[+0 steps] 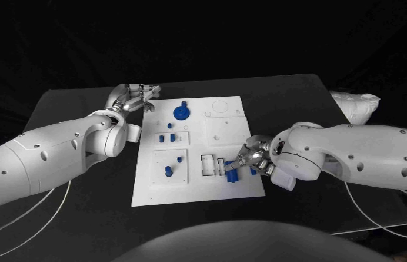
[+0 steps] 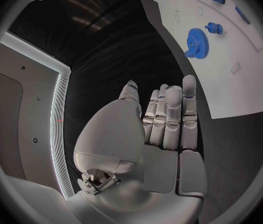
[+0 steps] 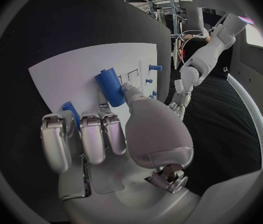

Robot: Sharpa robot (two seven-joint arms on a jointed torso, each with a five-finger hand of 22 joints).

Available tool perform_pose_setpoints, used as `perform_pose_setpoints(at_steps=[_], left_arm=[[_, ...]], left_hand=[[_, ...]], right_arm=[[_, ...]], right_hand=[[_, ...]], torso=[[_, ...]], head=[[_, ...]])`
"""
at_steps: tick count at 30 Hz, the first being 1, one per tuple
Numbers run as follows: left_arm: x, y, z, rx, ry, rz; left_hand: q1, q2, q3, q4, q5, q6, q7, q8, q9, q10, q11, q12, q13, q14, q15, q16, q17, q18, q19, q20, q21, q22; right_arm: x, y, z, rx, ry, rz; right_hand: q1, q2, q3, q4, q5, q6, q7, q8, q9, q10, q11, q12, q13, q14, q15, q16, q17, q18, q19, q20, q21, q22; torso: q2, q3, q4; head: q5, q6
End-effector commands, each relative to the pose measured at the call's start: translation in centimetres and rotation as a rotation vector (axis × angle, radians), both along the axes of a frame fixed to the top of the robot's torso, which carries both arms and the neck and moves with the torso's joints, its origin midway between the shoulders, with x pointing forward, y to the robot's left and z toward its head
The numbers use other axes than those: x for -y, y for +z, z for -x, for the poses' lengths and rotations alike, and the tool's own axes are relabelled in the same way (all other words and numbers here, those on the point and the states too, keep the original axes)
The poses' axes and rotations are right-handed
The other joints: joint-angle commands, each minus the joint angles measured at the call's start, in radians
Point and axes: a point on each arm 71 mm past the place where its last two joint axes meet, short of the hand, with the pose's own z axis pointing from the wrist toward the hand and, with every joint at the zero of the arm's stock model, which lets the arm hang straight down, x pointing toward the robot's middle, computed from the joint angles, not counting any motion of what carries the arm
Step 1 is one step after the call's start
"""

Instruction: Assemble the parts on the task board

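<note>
The white task board point(image 1: 227, 185) lies in the middle of the black table. A blue gear point(image 1: 180, 111) stands near its far edge, and several small blue parts point(image 1: 167, 137) sit in the board's left half. My right hand point(image 1: 252, 156) is at the board's right edge, near the front. It pinches a blue cylinder point(image 3: 111, 87) between thumb and fingers, just right of the board's slots point(image 1: 210, 165). A second blue part point(image 3: 69, 109) shows beside its fingers. My left hand point(image 1: 136, 99) hovers at the board's far left corner with fingers straight and nothing in them; the gear point(image 2: 197, 42) lies ahead of it.
A white crumpled bag point(image 1: 356, 106) lies at the table's right edge. Another blue part point(image 1: 168, 169) stands in the board's front left section. Bare black table point(image 1: 76, 106) stretches left of the board and in front of it.
</note>
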Motion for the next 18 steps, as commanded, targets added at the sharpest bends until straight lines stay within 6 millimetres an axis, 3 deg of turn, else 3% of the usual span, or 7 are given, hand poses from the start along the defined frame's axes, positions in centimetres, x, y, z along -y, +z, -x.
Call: perform_pose_setpoints(at_steps=[1,11,18], left_arm=[[0.3,0.1,0.0,0.003,-0.017,0.006],[0.3,0.1,0.0,0.002,-0.019,0.006],[0.4,0.1,0.0,0.002,-0.02,0.006]], left_hand=[[0.0,0.01,-0.008,0.0,0.005,-0.006,-0.002,0.004,0.001,-0.005,0.0,0.006,0.0,-0.008,0.001,-0.005,-0.001,0.01,0.008,0.001,-0.005,0.001],[0.0,0.01,-0.008,0.0,0.005,-0.006,-0.002,0.004,0.001,-0.005,0.0,0.006,0.0,-0.008,0.001,-0.005,-0.001,0.01,0.008,0.001,-0.005,0.001],[0.0,0.01,-0.008,0.0,0.005,-0.006,-0.002,0.004,0.001,-0.005,0.0,0.006,0.0,-0.008,0.001,-0.005,-0.001,0.01,0.008,0.001,-0.005,0.001]], right_arm=[[-0.3,0.2,0.3,-0.063,-0.08,-0.128],[-0.8,2.4,-0.6,-0.079,-0.086,-0.208],[-1.3,2.9,-1.0,-0.09,-0.062,-0.221]], right_hand=[[0.077,0.084,0.129,-0.119,-0.006,0.04,-0.033,-0.001,0.006,0.103,-0.007,0.004,0.263,0.106,-0.008,0.004,0.263,-0.007,0.105,-0.007,0.004,0.263],[0.068,0.074,0.127,-0.111,-0.02,0.046,-0.035,-0.011,0.004,0.103,-0.008,0.004,0.263,0.106,-0.01,0.004,0.263,-0.007,0.105,-0.008,0.004,0.263],[0.067,0.074,0.127,-0.109,-0.024,0.047,-0.035,-0.014,0.004,0.103,-0.009,0.004,0.263,0.106,-0.01,0.004,0.263,-0.007,0.105,-0.009,0.004,0.263]], torso=[[-0.001,-0.0003,0.0],[0.001,-0.001,0.0018],[0.001,-0.0008,0.0003]], head=[[0.001,0.0],[-0.001,0.0],[0.0,0.0]])
